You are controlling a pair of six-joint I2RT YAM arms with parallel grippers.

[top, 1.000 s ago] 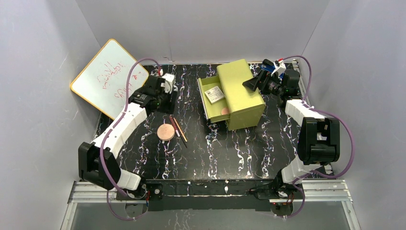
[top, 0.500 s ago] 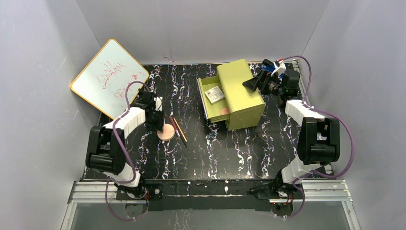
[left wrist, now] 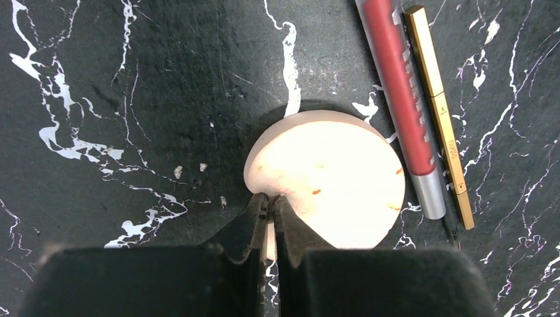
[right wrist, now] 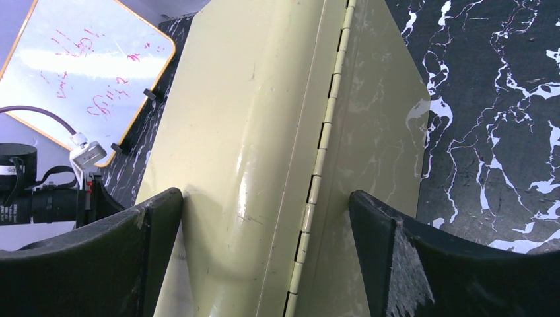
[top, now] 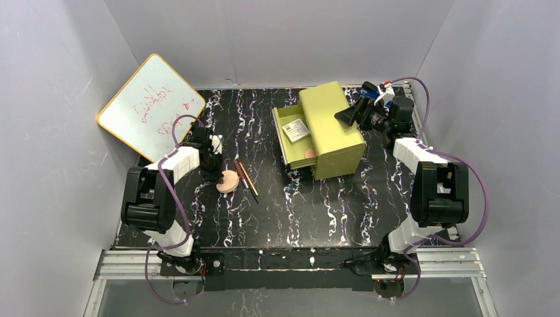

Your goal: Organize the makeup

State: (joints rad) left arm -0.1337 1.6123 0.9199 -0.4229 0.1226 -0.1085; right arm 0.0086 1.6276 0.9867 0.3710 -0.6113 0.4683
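Left pincer is down low at the left-centre of the table, fingers together, clamped on the near rim of the big disc. Only a thin sliver of rim shows between the tips. The disc reads pale pink in the wrist cam, w/ a dark shadow along its far edge. Can't tell if it's flat on the table or tipped up.

Just right of the disc lie 3 sticks, side by side and roughly parallel. The red stick has a silver end and sits nearest the disc, close to or touching its edge. The gold stick is just beyond it, w/ a thin black stick between the 2.

Over on the right side, the box sits at the back of the table w/ its drawer pulled out toward the left. Inside the drawer, the palette lies toward the back and the small disc at the near end by the box front.

Right pincer straddles the box's right top edge from the far right, fingers spread wide, 1 over the top and 1 by the right-hand face. They look to be right up against the box, but can't tell if they're squeezing or just sitting there.

Whiteboard leans at the back-left corner, red scribble on it, well apart from the makeup.
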